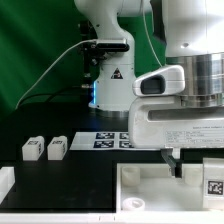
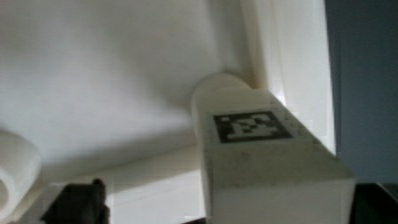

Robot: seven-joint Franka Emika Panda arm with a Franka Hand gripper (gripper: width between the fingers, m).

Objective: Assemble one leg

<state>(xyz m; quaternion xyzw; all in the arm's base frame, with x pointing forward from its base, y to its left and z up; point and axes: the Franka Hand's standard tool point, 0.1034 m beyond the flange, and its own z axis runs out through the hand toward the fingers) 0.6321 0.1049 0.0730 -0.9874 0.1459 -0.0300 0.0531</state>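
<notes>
Green cloth filled the background of the exterior view, with the arm's white base standing in front of it. On the black bench (image 1: 75,170), two loose legs lay side by side toward the exterior view's left: one leg (image 1: 32,149) and a second leg (image 1: 56,148) just beside it. The marker board (image 1: 108,140) lay flat further toward the middle. The large white rimmed panel (image 1: 150,190) sat at the near edge, and a tagged block (image 1: 215,178), probably another leg, stood at its corner on the exterior view's right. The hand (image 1: 178,162) hung low over the panel, close beside that block, but one of its fingers was hidden behind the block, so I cannot tell from here how far open they were.

The wrist view showed what the other view hid: a white leg (image 2: 263,150) with one square tag, very close to the camera, resting against the inner corner of the panel (image 2: 107,80). Dark fingertips were seen only at the picture's edge, one on each side of the leg. The hand held nothing.

I judge the step to be seating this leg into the panel corner. The next move probably calls for a firm grip and a careful turn.
</notes>
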